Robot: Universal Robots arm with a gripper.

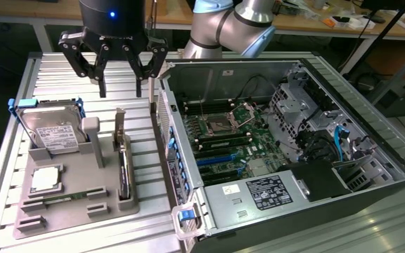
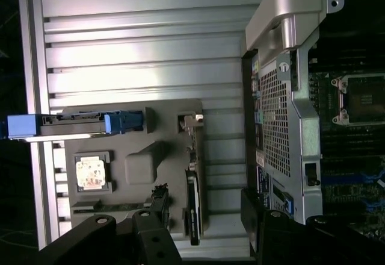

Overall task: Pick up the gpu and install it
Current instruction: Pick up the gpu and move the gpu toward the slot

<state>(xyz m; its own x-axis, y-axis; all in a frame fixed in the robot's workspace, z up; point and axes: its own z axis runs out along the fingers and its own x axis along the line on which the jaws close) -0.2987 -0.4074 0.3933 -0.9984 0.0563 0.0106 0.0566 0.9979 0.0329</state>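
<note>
End effector [image 1: 118, 79]: I see the fingers spread wide and empty, hovering high over the gpu.
gpu [image 1: 124, 168]: standing on edge in the grey fixture [image 1: 69, 211], below the end effector and toward the nearer edge.
Long axis: far edge to near edge.

**Table** [image 1: 55, 71]: silvery metal top, ribbed with parallel slats, catching bright light. Two items lie directly on it.

1. **Grey tray** [image 1: 83, 176]: a moulded holder lying flat, with slots and pockets in its upper face. It sits toward the near side, on the exterior view's left.
2. **Computer case** [image 1: 384, 154]: a dark tower laid on its side, open face up, on the exterior view's right. It lies just beside the tray, with a narrow strip of slats between them.
</note>
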